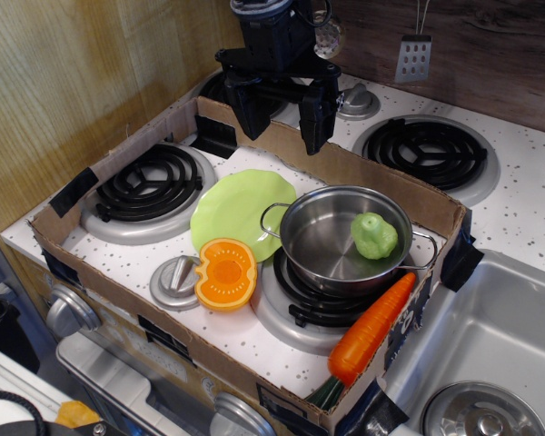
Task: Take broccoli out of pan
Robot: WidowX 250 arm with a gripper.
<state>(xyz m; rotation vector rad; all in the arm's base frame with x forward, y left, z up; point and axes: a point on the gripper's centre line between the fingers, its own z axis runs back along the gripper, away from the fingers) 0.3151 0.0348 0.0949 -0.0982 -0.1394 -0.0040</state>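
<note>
The broccoli point(374, 235), a light-green bumpy toy, lies inside the pan point(322, 241) at its right side. The pan is a shiny steel pot with two thin loop handles, standing on the front right burner. My gripper point(283, 118) is black, hangs above the back wall of the cardboard box, and is open and empty. It is behind and to the left of the pan, well apart from the broccoli.
A lime-green plate point(236, 209) lies left of the pan. An orange pumpkin half point(225, 272) and a grey knob lid point(174, 282) sit in front. A toy carrot point(372, 329) leans on the box's front right edge. A cardboard wall point(381, 177) rings the stove. A sink point(500, 345) is right.
</note>
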